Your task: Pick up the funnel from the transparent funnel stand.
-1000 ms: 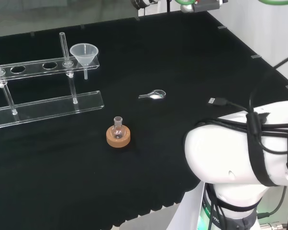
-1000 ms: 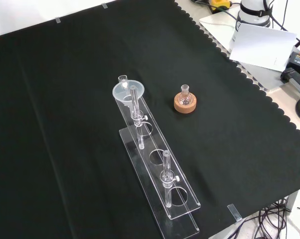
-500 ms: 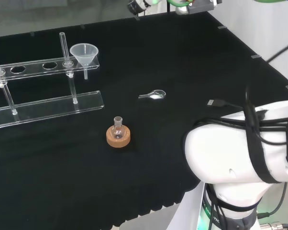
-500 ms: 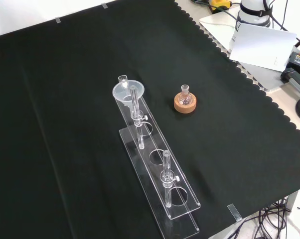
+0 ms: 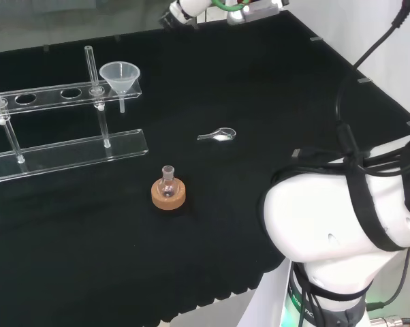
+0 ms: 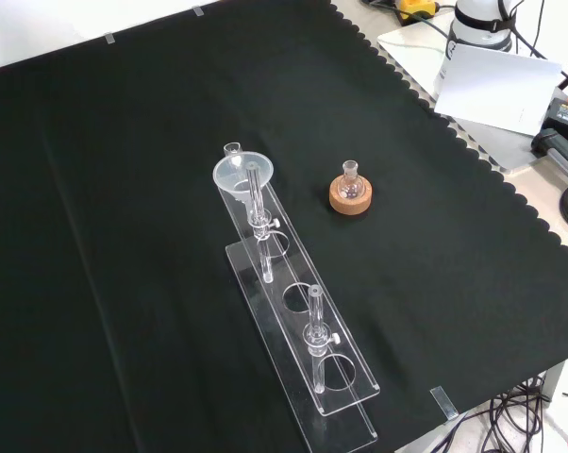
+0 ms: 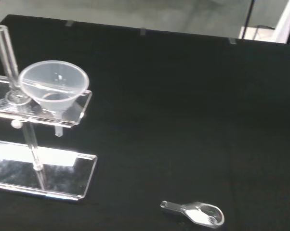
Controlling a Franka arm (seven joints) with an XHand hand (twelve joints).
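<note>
1. Looking over the bench (image 5: 259,82) in the head view, found the funnel (image 5: 120,73) seated upright in the end hole at the right of the transparent funnel stand (image 5: 69,146).
2. Saw the funnel's (image 7: 53,84) stem pass down through the upper shelf in the wrist view and end above the stand's (image 7: 39,168) lower plate, apart from it.
3. Noted an upright clear rod (image 7: 5,53) just beside the funnel's rim in the wrist view.
4. Found the funnel (image 6: 243,173) at the far end of the stand (image 6: 303,321) in the front view, with open holes along the shelf toward the near end.
5. Spotted a small part of the hand (image 5: 184,9) at the top edge of the head view, well apart from the funnel; could not tell whether open or closed.
6. Saw a small round flask (image 5: 167,178) standing upright on a cork ring (image 5: 169,196), in front of the stand's right end in the head view.
7. Placed the flask (image 6: 350,177) and cork ring (image 6: 350,200) to the right of the funnel in the front view, near it, not touching.
8. Noted a small clear scoop (image 5: 218,135) lying flat on the black cloth to the right of the stand in the head view, and again the scoop (image 7: 198,214) in the wrist view.
9. Saw the arm's white link (image 5: 327,231) at the lower right of the head view.
</note>
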